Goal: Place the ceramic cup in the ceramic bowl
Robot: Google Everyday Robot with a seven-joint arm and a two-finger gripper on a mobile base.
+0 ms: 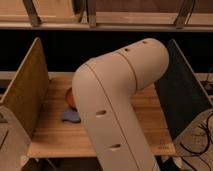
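Arm [117, 100] fills centre. Ceramic bowl [69, 96] edge at its 9 o'clock, blue-grey pad [70, 116] at 8. Gripper hidden behind arm; jaw state cannot be told.

The arm [117, 100] stands before the table [55, 137], between left panel [25, 92] and right panel [182, 97], hiding the gripper. At its left, the ceramic bowl [69, 95] lies behind the pad [70, 116].

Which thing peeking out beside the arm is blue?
The flat pad nearer the front of the table; the bowl behind it is reddish-orange. The gripper and its jaws are out of view.
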